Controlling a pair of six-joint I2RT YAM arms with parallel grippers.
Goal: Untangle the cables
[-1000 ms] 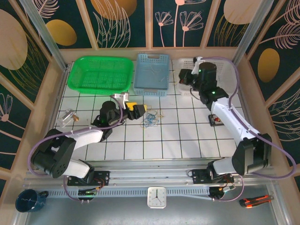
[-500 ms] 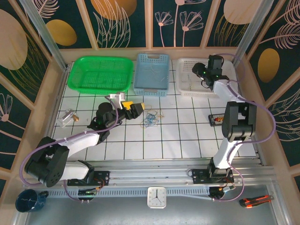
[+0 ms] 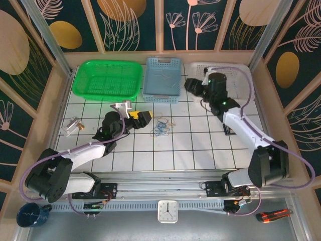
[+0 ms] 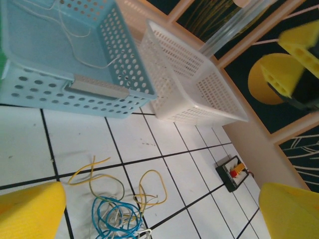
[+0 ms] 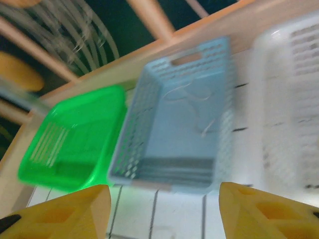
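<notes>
Well, my left gripper [image 3: 144,118] hangs well above the tiles with its jaws spread wide and nothing between them. Its yellow fingers [image 4: 31,208] frame the cables [image 4: 119,211], a loose knot of blue and yellowish strands lying on the white tile just ahead (a pale strand is mixed in near the bottom, though I cannot trace it). From above, that tangle sits near the middle of the table, in front of the blue basket [image 3: 170,83]. My right gripper [image 3: 191,85] is up at the back, between the blue basket and the white basket [image 4: 199,92], likewise parted and empty. Its camera is blurred, but it looks down into the blue basket, where a thin white wire [image 5: 192,104] lies loose on the floor, with the green basket [image 3: 106,79] off to the left. A small black tray [image 4: 232,172] with orange parts rests on the tiles beside my right arm, well apart from the tangle.
</notes>
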